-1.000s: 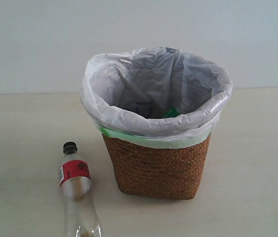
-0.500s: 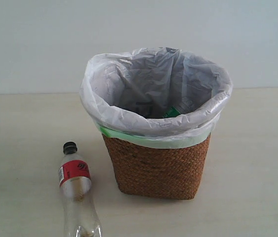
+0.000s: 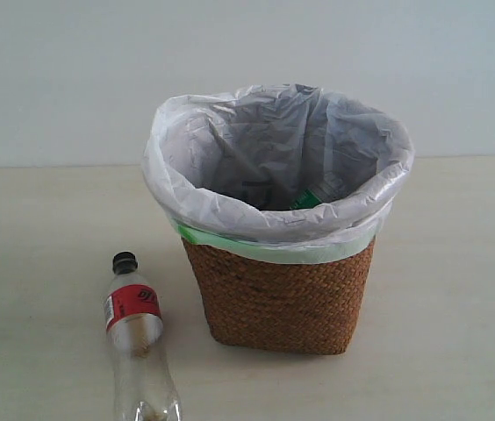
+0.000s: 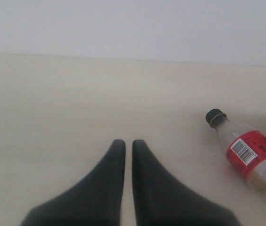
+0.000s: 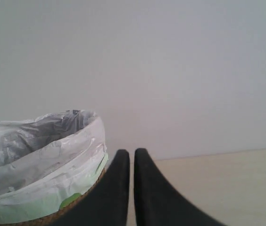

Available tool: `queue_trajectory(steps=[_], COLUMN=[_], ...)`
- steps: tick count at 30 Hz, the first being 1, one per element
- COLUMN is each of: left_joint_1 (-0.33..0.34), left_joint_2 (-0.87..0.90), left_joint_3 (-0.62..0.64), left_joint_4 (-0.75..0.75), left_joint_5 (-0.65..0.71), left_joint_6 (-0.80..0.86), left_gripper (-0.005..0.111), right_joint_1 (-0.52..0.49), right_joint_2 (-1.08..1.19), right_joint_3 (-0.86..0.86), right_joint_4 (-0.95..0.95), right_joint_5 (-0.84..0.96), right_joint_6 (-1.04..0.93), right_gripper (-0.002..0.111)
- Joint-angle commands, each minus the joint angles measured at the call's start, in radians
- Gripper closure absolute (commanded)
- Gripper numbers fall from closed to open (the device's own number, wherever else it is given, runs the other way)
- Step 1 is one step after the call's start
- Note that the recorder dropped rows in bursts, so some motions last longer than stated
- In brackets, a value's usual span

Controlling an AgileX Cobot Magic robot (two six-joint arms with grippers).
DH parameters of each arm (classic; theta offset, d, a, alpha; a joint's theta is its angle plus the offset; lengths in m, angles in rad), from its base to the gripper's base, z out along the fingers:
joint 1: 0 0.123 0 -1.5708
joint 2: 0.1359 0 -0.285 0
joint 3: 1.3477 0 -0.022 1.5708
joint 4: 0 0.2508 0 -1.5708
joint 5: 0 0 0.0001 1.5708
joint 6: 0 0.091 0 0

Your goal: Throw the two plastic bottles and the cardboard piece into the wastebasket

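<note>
Nearby, bottle (image 4: 246, 155) beside left end effector (image 4: 128, 143)

Exterior: front-on, slightly above, close to wastebasket (image 3: 278, 298); red-label bottle (image 3: 133, 320) at its 8 o'clock
Left wrist: low, level, near; shares that bottle
Right wrist: low, level, beside wastebasket; shares its rim

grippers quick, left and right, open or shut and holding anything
Left gripper: shut, holding nothing; the black-capped bottle lies apart from it.
Right gripper: shut, holding nothing, near the wastebasket.
</note>
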Motion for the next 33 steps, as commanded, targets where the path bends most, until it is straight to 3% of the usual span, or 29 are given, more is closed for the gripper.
queue_trajectory(steps=[1, 3, 5, 10, 13, 27, 33], left_joint_1=[-0.005, -0.005, -0.005, -0.005, -0.005, -0.005, -0.005], left_joint_2=[-0.008, -0.008, -0.008, -0.008, -0.008, -0.008, -0.008], left_joint_3=[0.004, 0.004, 0.004, 0.004, 0.004, 0.004, 0.004], left_joint_4=[0.002, 0.002, 0.002, 0.002, 0.002, 0.002, 0.002], left_joint_5=[-0.008, -0.008, -0.008, -0.008, -0.008, -0.008, -0.008], left_joint_6=[0.005, 0.005, 0.005, 0.005, 0.005, 0.005, 0.005], left_gripper=[0.102, 0.102, 0.102, 0.102, 0.102, 0.102, 0.102], right_joint_1=[-0.006, -0.006, -0.006, -0.006, -0.006, -0.012, -0.163], right_joint_2=[-0.008, -0.008, -0.008, -0.008, -0.008, -0.008, -0.008], right_joint_3=[0.011, 0.024, 0.028, 0.04, 0.048, 0.048, 0.048], right_joint_4=[-0.07, -0.209, -0.485, -1.208, -1.397, -1.466, -1.468], right_joint_5=[0.029, 0.085, 0.179, 0.362, 0.381, 0.529, 0.551], right_joint_6=[-0.022, 0.068, 0.296, 1.11, 1.341, 1.336, 1.344], right_gripper=[0.108, 0.108, 0.108, 0.108, 0.108, 0.108, 0.108])
